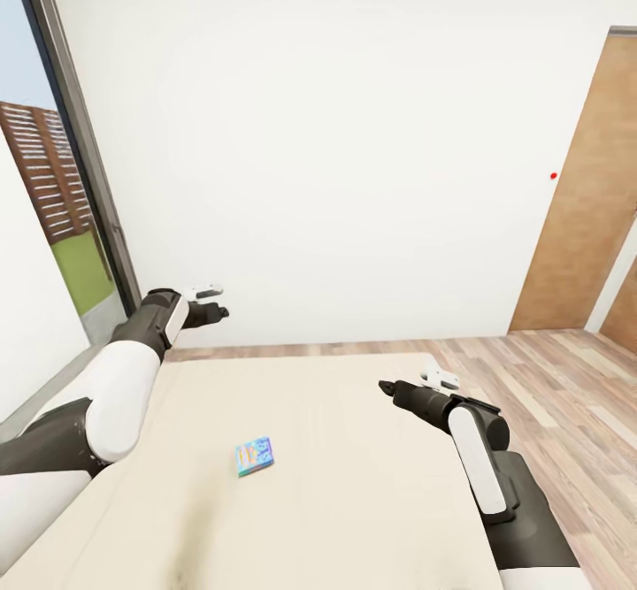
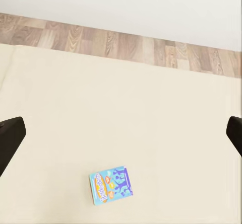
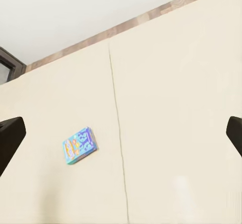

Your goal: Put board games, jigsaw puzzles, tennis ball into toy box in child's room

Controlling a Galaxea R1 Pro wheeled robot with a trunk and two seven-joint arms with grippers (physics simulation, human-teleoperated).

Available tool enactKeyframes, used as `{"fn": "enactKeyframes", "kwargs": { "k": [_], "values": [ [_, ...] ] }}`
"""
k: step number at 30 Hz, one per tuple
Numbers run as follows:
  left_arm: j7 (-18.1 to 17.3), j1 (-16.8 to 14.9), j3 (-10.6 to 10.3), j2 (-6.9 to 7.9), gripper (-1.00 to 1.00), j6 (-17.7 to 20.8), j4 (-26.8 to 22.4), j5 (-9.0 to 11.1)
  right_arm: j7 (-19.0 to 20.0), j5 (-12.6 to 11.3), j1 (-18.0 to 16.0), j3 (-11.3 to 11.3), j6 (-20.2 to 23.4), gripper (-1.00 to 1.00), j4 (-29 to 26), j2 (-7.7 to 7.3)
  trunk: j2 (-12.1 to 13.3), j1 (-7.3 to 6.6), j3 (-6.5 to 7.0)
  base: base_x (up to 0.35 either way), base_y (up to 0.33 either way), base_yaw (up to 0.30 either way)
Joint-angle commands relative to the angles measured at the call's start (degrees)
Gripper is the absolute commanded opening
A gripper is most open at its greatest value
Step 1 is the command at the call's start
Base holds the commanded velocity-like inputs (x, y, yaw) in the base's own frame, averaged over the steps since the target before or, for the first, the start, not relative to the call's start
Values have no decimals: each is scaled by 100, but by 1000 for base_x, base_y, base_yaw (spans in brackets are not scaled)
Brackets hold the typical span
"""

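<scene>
Both grippers hang over the bed [image 1: 354,413] with jaws spread wide, holding and touching nothing: the left gripper [image 1: 212,302] at ten o'clock, the right gripper [image 1: 398,386] at three o'clock. The small blue board game [image 1: 255,455] lies flat near the middle of the beige mattress, between the arms and well apart from both. Beyond are wood-plank floor [image 1: 566,378], white wall [image 1: 336,130], a window [image 1: 53,174] at nine o'clock and a wooden door [image 1: 588,201] at two o'clock.
</scene>
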Motion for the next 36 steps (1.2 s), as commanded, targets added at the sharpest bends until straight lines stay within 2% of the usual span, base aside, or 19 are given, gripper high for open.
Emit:
{"fn": "enactKeyframes", "kwargs": {
  "k": [1,12,36],
  "values": [
    [-42,-22,42,-8,100,42,-16,-59,-52,-61,-3,-2,17,100,-4,3,-7,3,-15,0,0,-63],
    [-18,-268,42,-109,100,331,-52,-51,-46,-60,-2,7,32,100,-11,-5,-7,3,-118,0,0,-63],
    [21,-288,50,-116,100,248,-28,-50,-39,-62,-1,19,44,100,-28,-3,-7,3,-345,0,0,-64]
  ]
}}
